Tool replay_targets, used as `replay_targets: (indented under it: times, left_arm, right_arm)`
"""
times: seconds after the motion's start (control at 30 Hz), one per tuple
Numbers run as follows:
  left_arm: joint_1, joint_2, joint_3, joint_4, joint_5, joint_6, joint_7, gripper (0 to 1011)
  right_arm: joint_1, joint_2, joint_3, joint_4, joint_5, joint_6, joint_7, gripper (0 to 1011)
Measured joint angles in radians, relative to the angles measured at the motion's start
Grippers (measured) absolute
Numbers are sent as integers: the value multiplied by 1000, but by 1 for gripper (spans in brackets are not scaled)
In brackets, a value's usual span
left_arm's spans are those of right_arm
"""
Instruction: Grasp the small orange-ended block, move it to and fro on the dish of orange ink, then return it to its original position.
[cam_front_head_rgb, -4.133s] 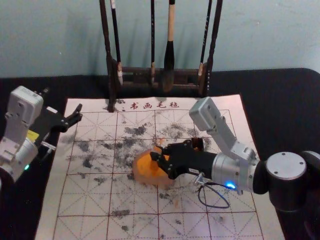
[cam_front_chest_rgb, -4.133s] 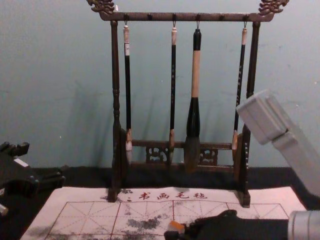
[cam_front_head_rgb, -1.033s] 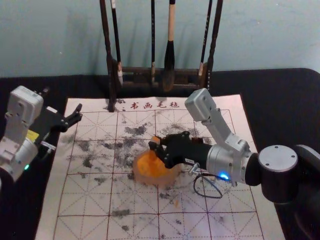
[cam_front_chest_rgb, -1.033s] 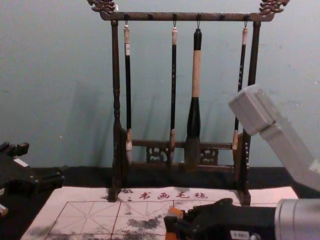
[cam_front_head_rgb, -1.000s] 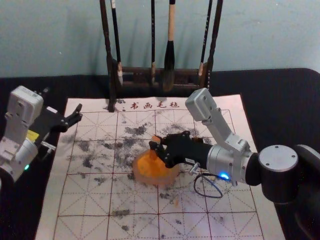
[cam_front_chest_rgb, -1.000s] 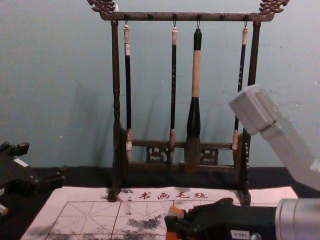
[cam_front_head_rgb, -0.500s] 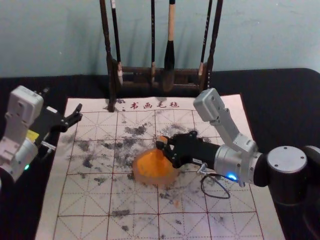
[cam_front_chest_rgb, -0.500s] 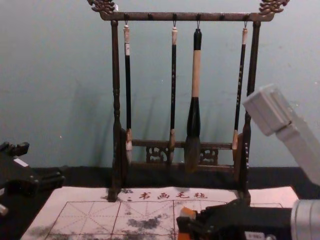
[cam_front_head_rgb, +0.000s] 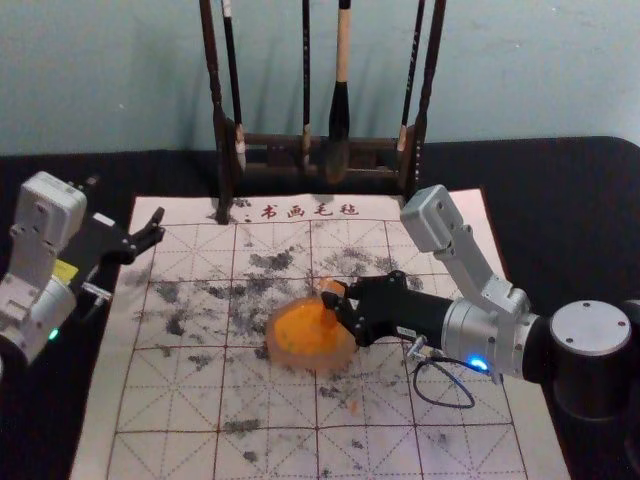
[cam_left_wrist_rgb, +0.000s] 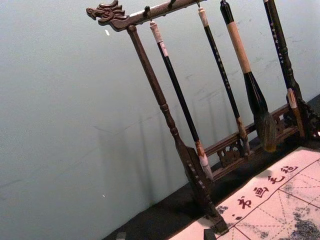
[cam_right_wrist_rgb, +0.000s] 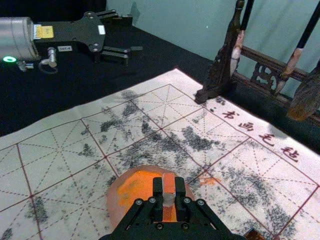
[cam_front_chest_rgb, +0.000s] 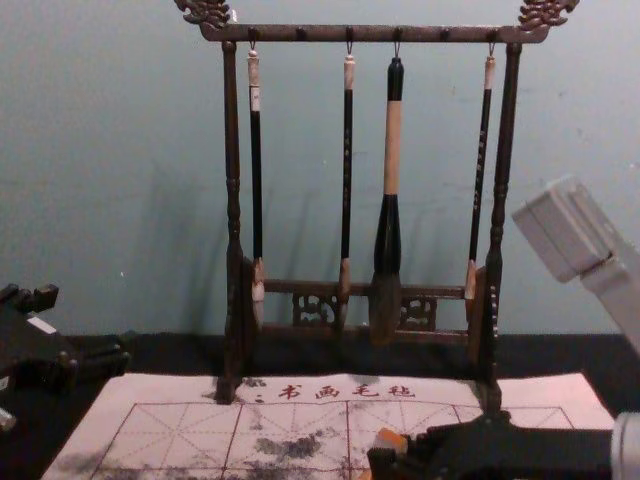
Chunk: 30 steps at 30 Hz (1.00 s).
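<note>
My right gripper (cam_front_head_rgb: 340, 301) reaches in from the right over the right side of the orange ink dish (cam_front_head_rgb: 285, 355). In the right wrist view, the right gripper (cam_right_wrist_rgb: 169, 194) is shut on the small block (cam_right_wrist_rgb: 169, 184), which has an orange top and a pale middle. That block stands upright above the ink dish (cam_right_wrist_rgb: 116, 205); whether its lower end touches the ink is hidden. The chest view shows the block's orange top (cam_front_chest_rgb: 392, 438) beside the dark fingers. Parked at the far left, my left gripper (cam_front_head_rgb: 157, 227) is open; the right wrist view shows the left gripper (cam_left_wrist_rgb: 165, 235) too.
A wooden rack (cam_front_chest_rgb: 232, 200) with several hanging brushes stands behind the ink-stained, gridded felt mat (cam_front_head_rgb: 160, 400). A small dark brown item (cam_right_wrist_rgb: 255, 234) lies on the mat, to the right of the dish. Black cloth (cam_front_head_rgb: 560, 220) surrounds the mat.
My right gripper, holding the block, has shifted right across the dish and, most recently, slightly nearer and lower. My left arm has stayed still.
</note>
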Motion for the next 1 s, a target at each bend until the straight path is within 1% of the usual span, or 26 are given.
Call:
replay_targets:
  times: [0.23, 0.43, 0.5, 0.77, 1.0]
  left_arm:
    - [0, 0, 0, 0, 0, 0, 0, 1001]
    - [0, 0, 0, 0, 0, 0, 0, 1001]
    - [0, 0, 0, 0, 0, 0, 0, 1001]
    - [0, 0, 0, 0, 0, 0, 0, 1001]
    - [0, 0, 0, 0, 0, 0, 0, 1001]
  right_arm:
    - [-15, 12, -1, -22, 12, 7, 7, 127]
    - [-17, 13, -15, -29, 16, 10, 14, 127]
    - [-14, 9, -23, -29, 17, 10, 15, 127]
    - [0, -6, -39, -17, 12, 11, 16, 127]
    - [23, -31, -52, 6, 0, 10, 9, 127]
